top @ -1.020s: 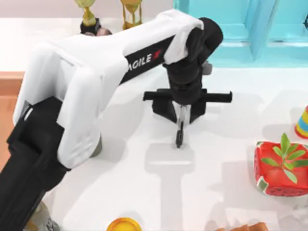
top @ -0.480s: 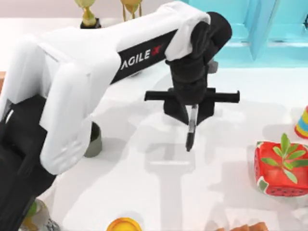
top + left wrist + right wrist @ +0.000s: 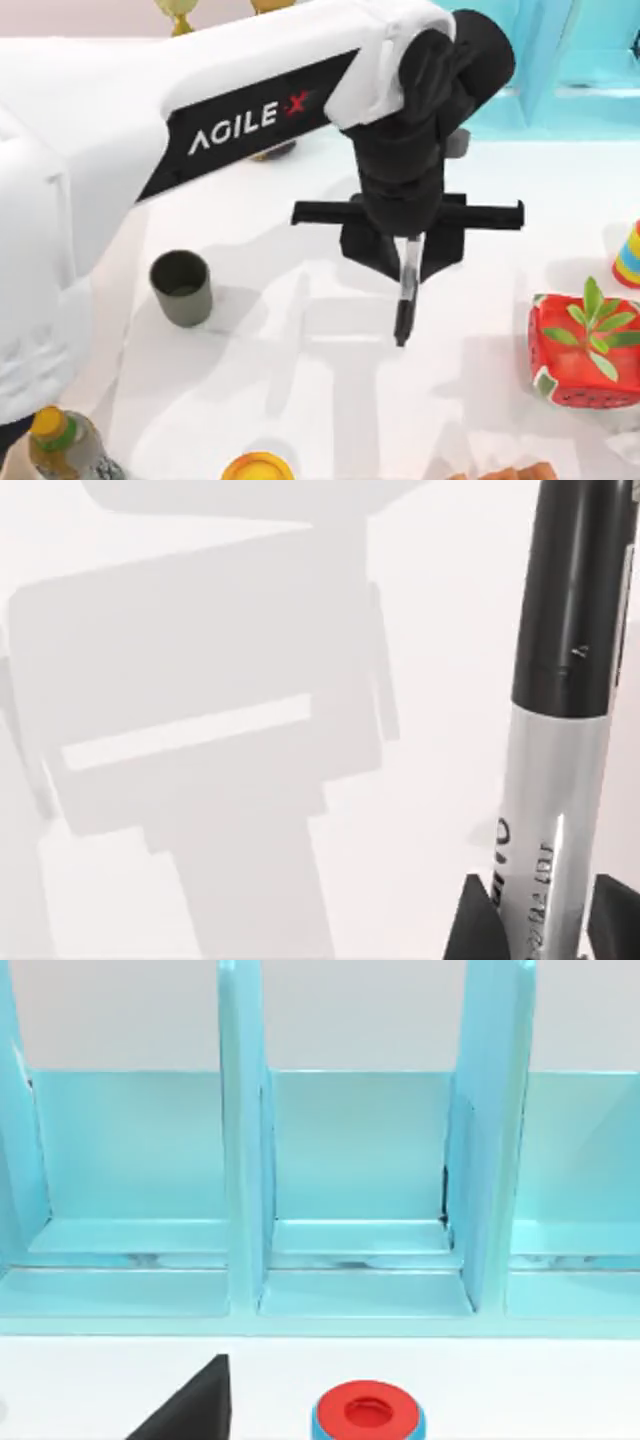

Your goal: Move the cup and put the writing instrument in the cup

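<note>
Over at the table's near-left corner, a clear bottle with a yellow cap and green neck ring (image 3: pixel 58 440) stands at the edge. Just up from it, the small grey-green cylindrical cup with a dark interior (image 3: pixel 181 287) sits upright on the white table (image 3: pixel 300 400), out in the open and well apart from the tool. At the near edge, a round yellow-topped object (image 3: pixel 257 467) peeks in.

Now the centre: the big white AgileX left arm reaches across from the left, and the left gripper (image 3: pixel 408 262) hangs above the middle of the table, its black fingers clamped on the slim black marker pen with a white label band (image 3: pixel 405 300). The pen points down, cap end lowest, clear of the table, with the cup far off to its left. From the left wrist view, the marker pen (image 3: pixel 560 720) runs up between the two dark fingertips (image 3: pixel 478 920), label band in the grip.

On the right, a red watermelon-patterned cube with green leaves (image 3: pixel 583 350). The right wrist view faces a turquoise shelf unit (image 3: pixel 340 1190) and a red-and-blue ring (image 3: pixel 368 1415).
</note>
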Tool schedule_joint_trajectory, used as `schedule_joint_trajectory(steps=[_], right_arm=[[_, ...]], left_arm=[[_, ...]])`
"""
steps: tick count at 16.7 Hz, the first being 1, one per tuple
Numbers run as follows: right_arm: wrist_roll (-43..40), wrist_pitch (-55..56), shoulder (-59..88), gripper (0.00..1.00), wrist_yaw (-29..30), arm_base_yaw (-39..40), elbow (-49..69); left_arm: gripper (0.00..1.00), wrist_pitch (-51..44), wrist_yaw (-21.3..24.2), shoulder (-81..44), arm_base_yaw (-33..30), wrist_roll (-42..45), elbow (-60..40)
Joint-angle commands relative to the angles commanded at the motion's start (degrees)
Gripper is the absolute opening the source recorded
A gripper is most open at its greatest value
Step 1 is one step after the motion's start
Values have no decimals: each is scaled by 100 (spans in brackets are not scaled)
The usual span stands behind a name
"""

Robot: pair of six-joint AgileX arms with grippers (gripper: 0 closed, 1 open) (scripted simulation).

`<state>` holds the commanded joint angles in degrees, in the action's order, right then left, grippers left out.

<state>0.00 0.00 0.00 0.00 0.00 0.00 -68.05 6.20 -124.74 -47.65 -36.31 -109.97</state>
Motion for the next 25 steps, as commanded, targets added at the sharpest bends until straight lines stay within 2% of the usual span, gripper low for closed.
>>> schedule_joint_trajectory(steps=[7,11,16,25], right_arm=[[0,0,0,100,0,0,0],[0,0,0,100,0,0,0],[0,0,0,100,0,0,0],[0,0,0,100,0,0,0]], left_arm=[[0,57,-9,79,18,16,75],[0,839,-118,665,130,287,809],[0,2704,-393,2050,474,918,2671],[0,7118,-920,5362,1392,2441,6947]])
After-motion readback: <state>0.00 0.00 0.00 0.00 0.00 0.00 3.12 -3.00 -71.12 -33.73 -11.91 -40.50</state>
